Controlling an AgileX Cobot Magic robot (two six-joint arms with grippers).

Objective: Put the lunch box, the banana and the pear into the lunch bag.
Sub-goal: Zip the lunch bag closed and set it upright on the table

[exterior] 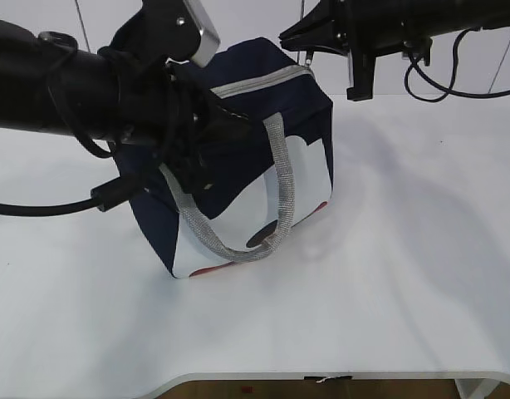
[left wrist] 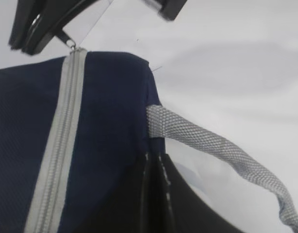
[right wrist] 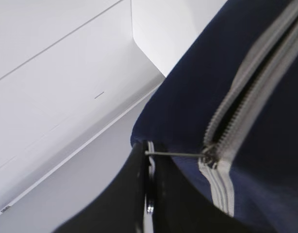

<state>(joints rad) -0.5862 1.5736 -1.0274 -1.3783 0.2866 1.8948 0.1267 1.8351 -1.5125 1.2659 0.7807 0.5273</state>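
Note:
The navy lunch bag [exterior: 238, 162] stands mid-table, tilted, with its grey handle [exterior: 280, 183] hanging over the white front panel. My left gripper [exterior: 237, 129] is at the bag's upper left. In the left wrist view it [left wrist: 155, 158] is shut, pinching the navy fabric just below the handle's base [left wrist: 156, 124]. My right gripper [exterior: 290, 37] hovers at the bag's far top end. There it [right wrist: 150, 148] is shut on the wire ring pull [right wrist: 178, 155] of the grey zipper [right wrist: 214, 184]. Past the slider [right wrist: 209, 156] a dark gap shows between the teeth. Lunch box, banana and pear are out of view.
The white table [exterior: 388, 274] stretches round the bag, with its front edge [exterior: 321, 376] at the bottom. A black cable [exterior: 39, 208] trails from the left arm over the table's left side. Another cable [exterior: 429, 83] loops under the right arm.

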